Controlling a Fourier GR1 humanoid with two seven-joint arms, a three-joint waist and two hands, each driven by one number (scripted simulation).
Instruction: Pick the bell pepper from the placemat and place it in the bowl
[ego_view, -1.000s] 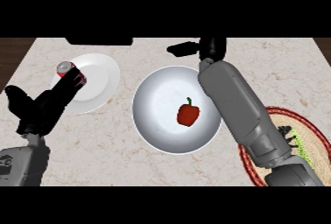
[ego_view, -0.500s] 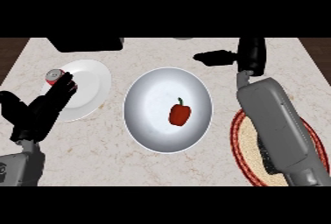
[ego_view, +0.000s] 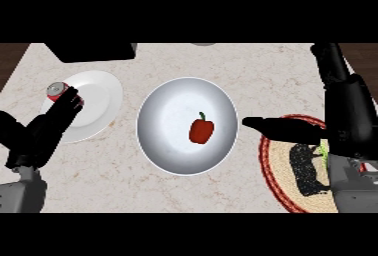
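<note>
The red bell pepper (ego_view: 201, 130) with a green stem lies in the middle of the big white bowl (ego_view: 166, 150) at the counter's centre. My right hand (ego_view: 284, 129) is open, its black fingers stretched left over the bowl's right rim and the placemat's edge, holding nothing and apart from the pepper. The round woven placemat (ego_view: 275, 167) with a red border lies at the right, partly hidden under my right forearm. My left hand (ego_view: 48, 132) rests open at the left, fingers up toward a soda can.
A red soda can (ego_view: 57, 90) stands on a white plate (ego_view: 100, 102) at the left, right by my left fingertips. A black box (ego_view: 88, 51) sits at the far edge. Something green (ego_view: 323, 152) shows on the placemat beside my right arm.
My right hand has pulled back from the far side of the counter toward the placemat. The pepper stays in the bowl. The left hand has barely moved.
</note>
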